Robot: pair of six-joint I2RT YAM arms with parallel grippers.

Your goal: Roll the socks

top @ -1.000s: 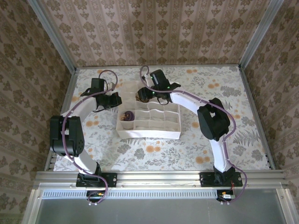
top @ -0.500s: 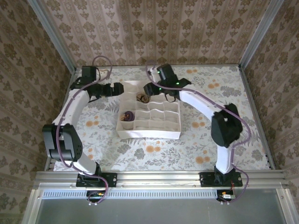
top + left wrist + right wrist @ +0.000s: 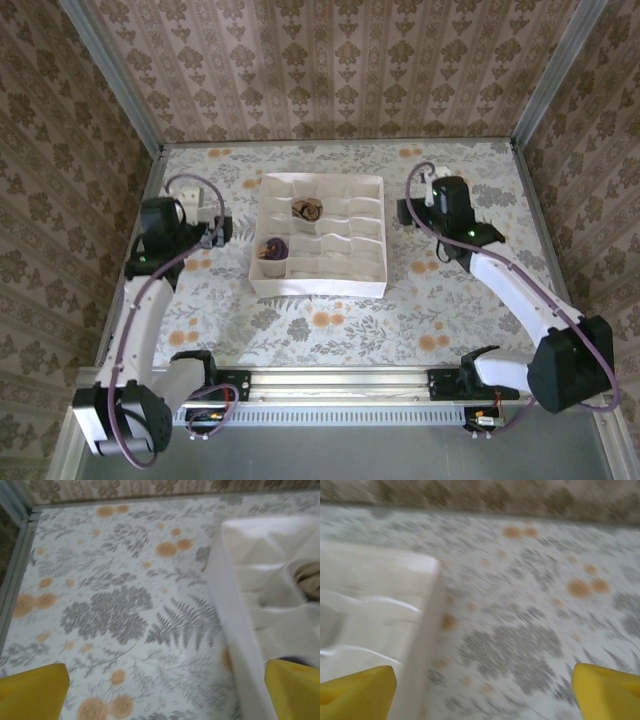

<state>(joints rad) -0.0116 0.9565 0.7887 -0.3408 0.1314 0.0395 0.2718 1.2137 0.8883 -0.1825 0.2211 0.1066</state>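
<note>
left hand (image 3: 165, 682) apart | right hand (image 3: 485, 680) apart | purple sock (image 3: 271, 247), argyle sock (image 3: 307, 209) in box (image 3: 320, 288)

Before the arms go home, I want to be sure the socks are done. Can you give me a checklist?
1. Purple sock rolled, sitting in a box cell: ok.
2. Tan sock rolled, sitting in a box cell: ok.
3. Left gripper open, nothing between its fingers: ok.
4. Right gripper open, nothing between its fingers: ok.
5. Both grippers off to the sides of the box, not over it: ok.
6. Rolls tight enough to hold: cannot tell, too small in the top view.
</note>
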